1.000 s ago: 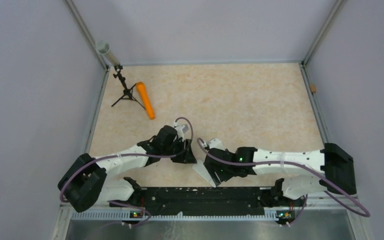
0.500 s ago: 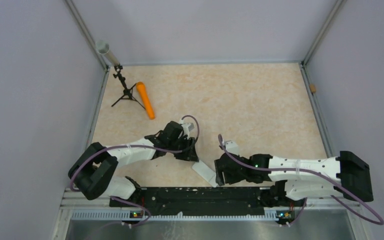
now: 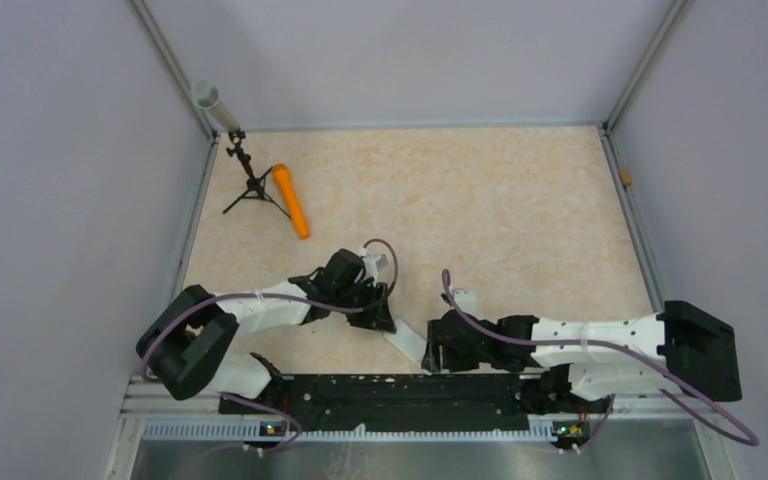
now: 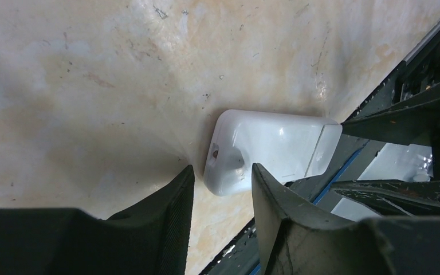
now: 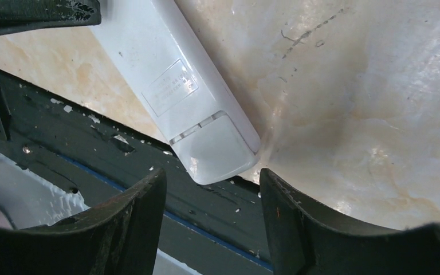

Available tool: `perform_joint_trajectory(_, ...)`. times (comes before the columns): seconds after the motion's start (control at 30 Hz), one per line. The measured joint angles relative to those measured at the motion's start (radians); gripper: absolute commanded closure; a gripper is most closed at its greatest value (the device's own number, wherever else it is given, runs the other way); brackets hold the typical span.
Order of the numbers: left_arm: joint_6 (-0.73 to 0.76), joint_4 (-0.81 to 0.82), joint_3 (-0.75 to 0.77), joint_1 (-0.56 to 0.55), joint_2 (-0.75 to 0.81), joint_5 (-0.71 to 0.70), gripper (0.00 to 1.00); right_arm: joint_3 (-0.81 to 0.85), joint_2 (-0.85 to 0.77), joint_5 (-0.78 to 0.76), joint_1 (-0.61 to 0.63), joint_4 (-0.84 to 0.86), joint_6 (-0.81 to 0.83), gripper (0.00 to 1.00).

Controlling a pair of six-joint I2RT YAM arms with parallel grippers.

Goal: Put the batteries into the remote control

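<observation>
The remote control [image 3: 407, 345] is a slim white handset lying back up, slanted, close to the table's front edge. In the left wrist view its rounded end [image 4: 263, 149] sits just past my left gripper [image 4: 222, 171], which is open, with a gap on both sides of that end. The remote's other end, with the battery cover [image 5: 215, 149], lies just ahead of my right gripper [image 5: 212, 175], which is open and straddles the end without touching it. From above, the left gripper [image 3: 380, 318] and the right gripper [image 3: 430, 355] face each other along the remote. The batteries are out of view.
A black rail [image 3: 400, 395] runs along the front edge right beside the remote and shows as a dark strip [image 5: 63, 149] under the right gripper. An orange cylinder [image 3: 291, 200] and a small black tripod [image 3: 250, 182] stand at the back left, beside a grey tube [image 3: 212, 103].
The right arm has dropped to the remote's near end. The left gripper has stayed at the remote's far end, its jaws narrowing. The remote now shows between them.
</observation>
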State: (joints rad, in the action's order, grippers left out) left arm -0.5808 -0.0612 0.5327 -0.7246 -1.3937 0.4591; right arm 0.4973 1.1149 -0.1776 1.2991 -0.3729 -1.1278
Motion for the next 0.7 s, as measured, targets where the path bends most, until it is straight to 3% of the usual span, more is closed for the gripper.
perform_joint_trajectory(0.27, -0.027, 0.037, -0.062, -0.006, 0.053, 0.006, 0.59, 0.002, 0.08, 0.009, 0.0, 0.068, -0.032, 0.41)
perform_joint_trajectory(0.7, -0.065, 0.058, -0.108, -0.027, 0.095, 0.007, 0.59, 0.0, 0.074, -0.024, -0.045, 0.077, -0.055, 0.41)
